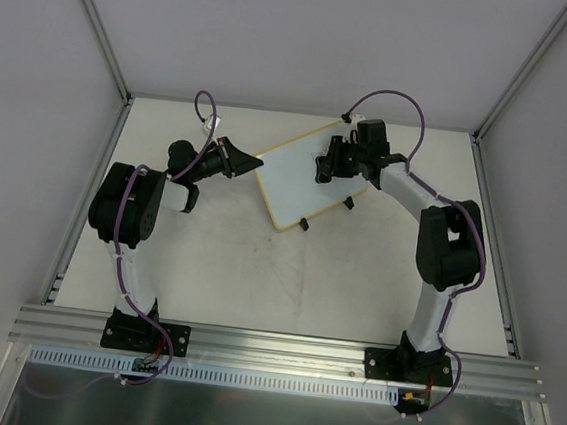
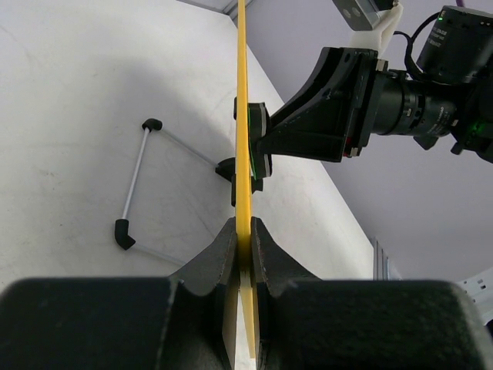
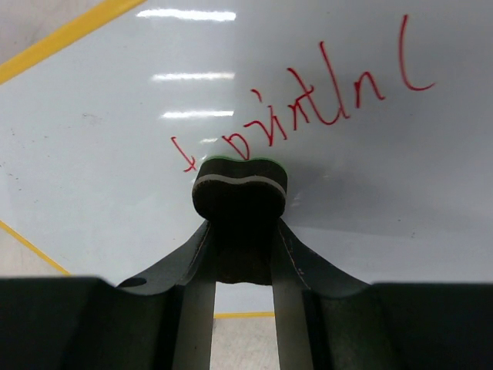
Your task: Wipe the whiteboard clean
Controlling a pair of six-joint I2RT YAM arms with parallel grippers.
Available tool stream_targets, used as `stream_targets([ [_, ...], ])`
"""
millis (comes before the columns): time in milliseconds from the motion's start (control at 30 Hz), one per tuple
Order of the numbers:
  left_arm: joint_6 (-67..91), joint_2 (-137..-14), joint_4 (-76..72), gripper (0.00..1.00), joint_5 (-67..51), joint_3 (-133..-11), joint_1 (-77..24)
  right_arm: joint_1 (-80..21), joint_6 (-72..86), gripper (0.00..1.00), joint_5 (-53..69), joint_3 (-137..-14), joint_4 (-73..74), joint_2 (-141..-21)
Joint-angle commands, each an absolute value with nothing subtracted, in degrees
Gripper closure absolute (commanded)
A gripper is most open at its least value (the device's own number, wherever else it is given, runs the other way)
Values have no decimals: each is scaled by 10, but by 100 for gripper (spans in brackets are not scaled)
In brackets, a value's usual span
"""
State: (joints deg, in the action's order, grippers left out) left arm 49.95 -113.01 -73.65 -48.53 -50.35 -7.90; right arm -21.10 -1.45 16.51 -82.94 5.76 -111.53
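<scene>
Toward the far edge of the table (image 1: pixel 258 270), our left gripper (image 2: pixel 243 233) clamps the whiteboard (image 1: pixel 297 179) by its rim to steady it, while our right gripper (image 3: pixel 240 225), closed on the eraser (image 3: pixel 239 189), presses against the red writing (image 3: pixel 308 108).

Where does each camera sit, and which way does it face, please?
Top external: above and behind the robot, looking down at the table; left arm and right arm show, left end effector and right end effector at the whiteboard.
Left wrist: on the left arm, looking along the whiteboard's edge; its fingers clamp that edge.
Right wrist: on the right arm, facing the written face; its fingers hold the eraser.
Shared: both wrist views show whiteboard and eraser.
</scene>
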Motion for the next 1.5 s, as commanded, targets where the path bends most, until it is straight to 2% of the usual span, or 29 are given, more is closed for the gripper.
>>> stream_targets([
  [0,471,-1107,-786,100,-534,-497,-91,-178,-23,100,103,-830,54,-1163],
  [833,469,-1110,-784,100,-537,-497,-91,-120,-23,100,93,-882,84,-1201],
  [1467,473,-1111,-790,100,-539,-497,-91,-291,-26,100,86,-918,91,-1165],
])
